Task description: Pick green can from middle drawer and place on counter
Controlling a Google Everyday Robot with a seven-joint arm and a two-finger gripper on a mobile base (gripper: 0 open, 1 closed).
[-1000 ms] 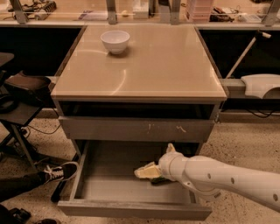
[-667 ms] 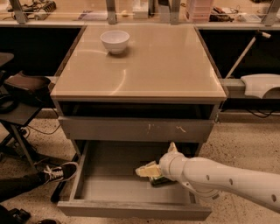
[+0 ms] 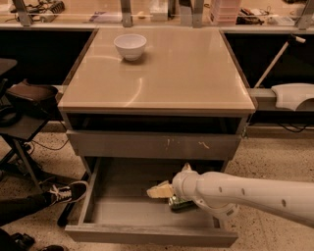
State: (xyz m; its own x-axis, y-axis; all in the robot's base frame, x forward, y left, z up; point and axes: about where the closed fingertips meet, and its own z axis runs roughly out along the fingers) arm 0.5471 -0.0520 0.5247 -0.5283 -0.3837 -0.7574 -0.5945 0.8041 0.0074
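The middle drawer (image 3: 147,236) is pulled open at the bottom of the grey cabinet. The green can (image 3: 180,204) lies inside it toward the right, mostly hidden under my arm. My gripper (image 3: 164,189) reaches into the drawer from the right, right beside and just above the can. It is open and does not hold the can. The beige counter (image 3: 181,73) tops the cabinet, above the drawer.
A white bowl (image 3: 130,46) stands near the counter's back edge, left of centre. A closed grey drawer front with pale scratch marks (image 3: 157,145) sits just above my arm. A person's sneaker (image 3: 68,192) is beside the drawer's left side. A cluttered ledge (image 3: 157,12) runs behind.
My gripper has edged slightly left inside the drawer. The can and the drawer have stayed in place.
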